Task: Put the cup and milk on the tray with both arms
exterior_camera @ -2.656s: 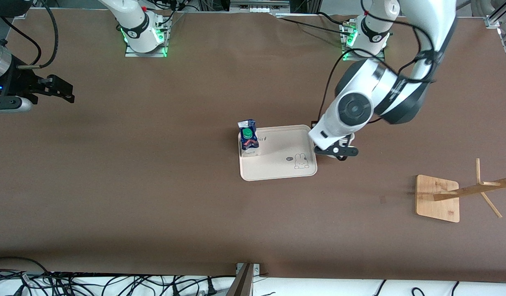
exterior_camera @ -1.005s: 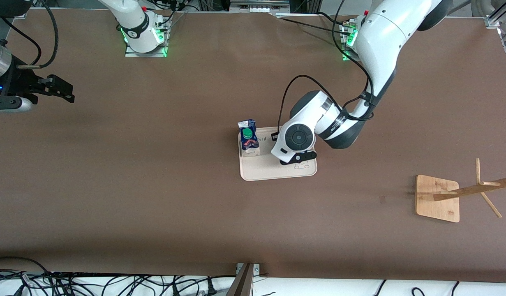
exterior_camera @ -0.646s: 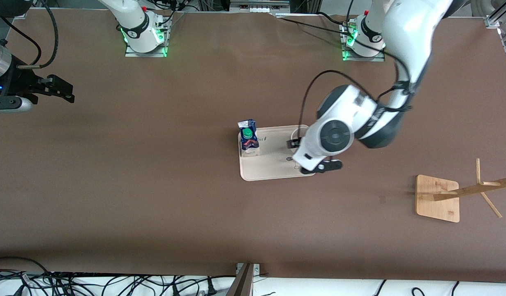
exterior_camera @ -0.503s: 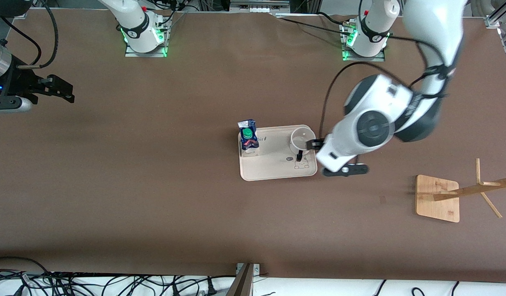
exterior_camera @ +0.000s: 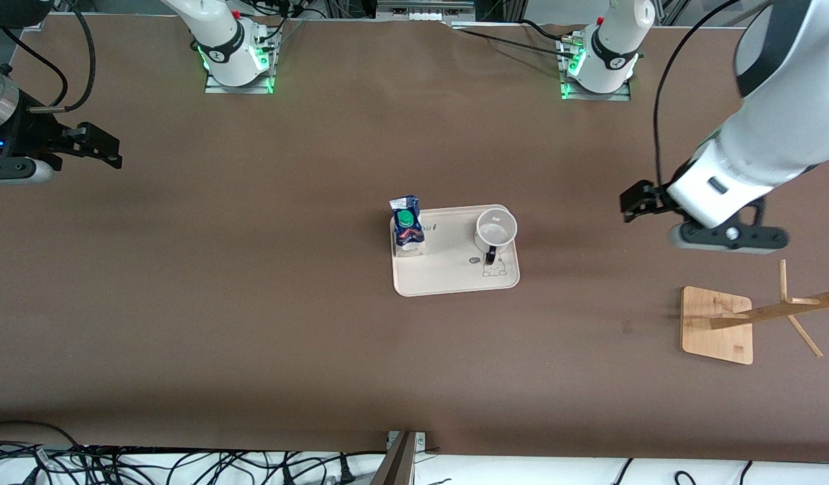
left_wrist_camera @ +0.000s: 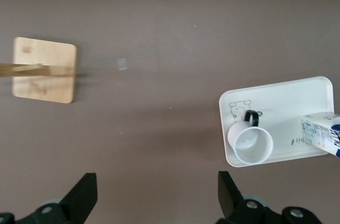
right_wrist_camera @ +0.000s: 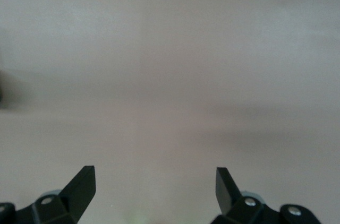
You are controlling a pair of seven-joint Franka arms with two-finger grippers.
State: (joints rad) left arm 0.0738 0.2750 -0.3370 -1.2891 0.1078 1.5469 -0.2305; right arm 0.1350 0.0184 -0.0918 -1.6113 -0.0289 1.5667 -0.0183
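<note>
- The right hand (exterior_camera: 94, 147) hangs over the brown surface (exterior_camera: 252, 283) at the right arm's end, fingers (right_wrist_camera: 79, 187) spread apart with nothing between them; this arm waits.
- The milk (exterior_camera: 407, 225) stands upright on the tray (exterior_camera: 441, 276), in the corner toward the right arm's end and farther from the front camera. Its green cap (exterior_camera: 405, 217) faces up.
- The tray lies flat near the middle of the surface, a small bunny drawing (exterior_camera: 493, 268) printed in the corner nearer the camera, toward the left arm's end.
- The cup (exterior_camera: 495, 229) sits upright on the tray at the end toward the left arm, well apart from the milk. Its black handle (exterior_camera: 491, 255) points toward the front camera, just above the bunny drawing.
- The left hand (exterior_camera: 640, 202) hangs over bare surface between the tray and the wooden stand (exterior_camera: 717, 325), clear of the cup, fingers (left_wrist_camera: 82, 197) spread wide and empty.
- The wooden stand rests near the left arm's end, nearer the camera than the tray.
</note>
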